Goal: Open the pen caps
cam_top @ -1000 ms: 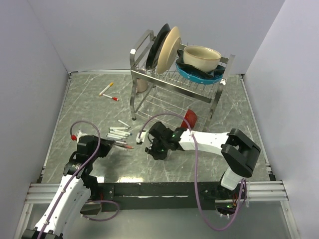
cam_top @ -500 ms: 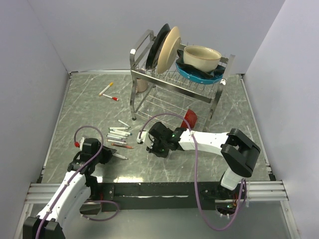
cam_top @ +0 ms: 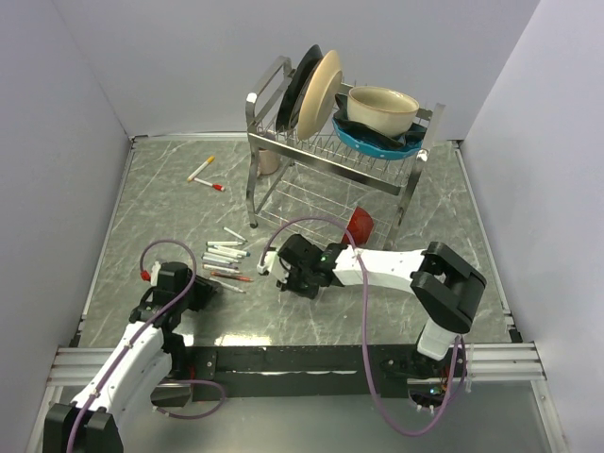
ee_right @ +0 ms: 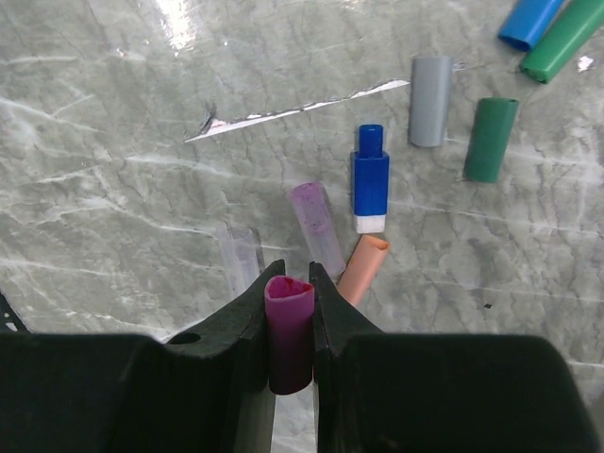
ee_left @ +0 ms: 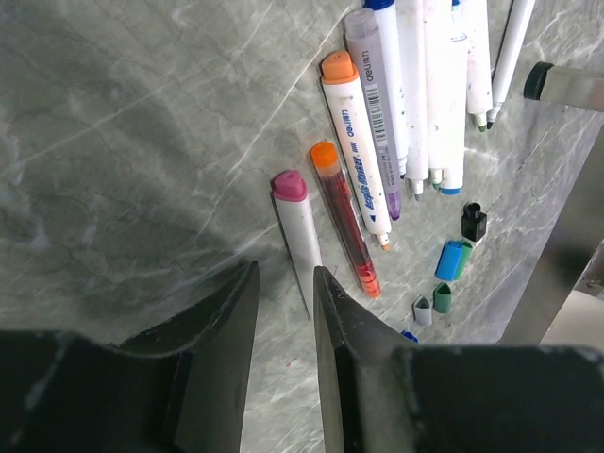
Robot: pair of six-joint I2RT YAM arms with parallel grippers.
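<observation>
Right pincer (ee_right: 293, 276) pinching pink cap (ee_right: 289, 326), cap's lower end in view; loose caps (ee_right: 429, 87) on counter (ee_right: 113, 189); left pincer (ee_left: 285, 283) spread above pink-ended pen (ee_left: 300, 231); other pens (ee_left: 425, 85) cut off at top edge.

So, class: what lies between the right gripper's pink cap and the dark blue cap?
Right wrist view: a lilac cap and a peach cap lie between the pink cap and dark blue cap.

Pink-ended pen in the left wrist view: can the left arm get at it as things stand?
Probably yes. The left gripper is open by the tip of the pink-ended pen; nothing lies over it, and the red pen beside it sits apart.
</observation>
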